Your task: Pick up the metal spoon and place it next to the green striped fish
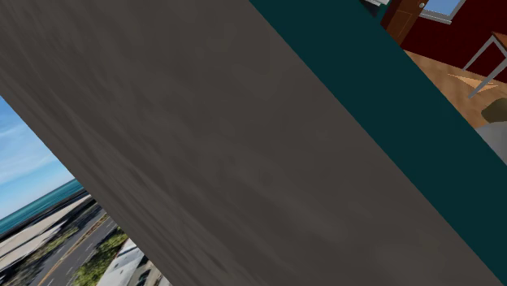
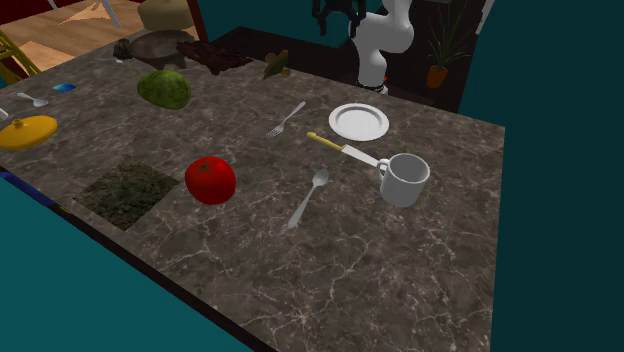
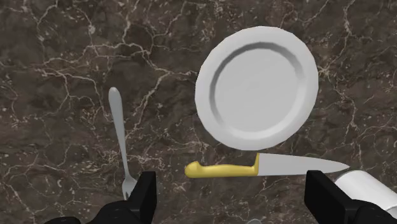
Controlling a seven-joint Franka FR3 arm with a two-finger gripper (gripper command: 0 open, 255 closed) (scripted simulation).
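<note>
Over a dark marble counter, the black gripper hangs wide open and empty, with a yellow-handled knife just ahead of its fingertips and a white plate beyond that. A fork lies close beside one finger. The spoon lies untouched, farther from the gripper than the knife, between a red tomato and a white mug.

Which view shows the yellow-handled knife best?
The wrist view: the yellow-handled knife lies whole, seen from above, beside the white plate. The second exterior view has it at a slant between plate and white mug. The shoulder view faces a grey slab.
</note>
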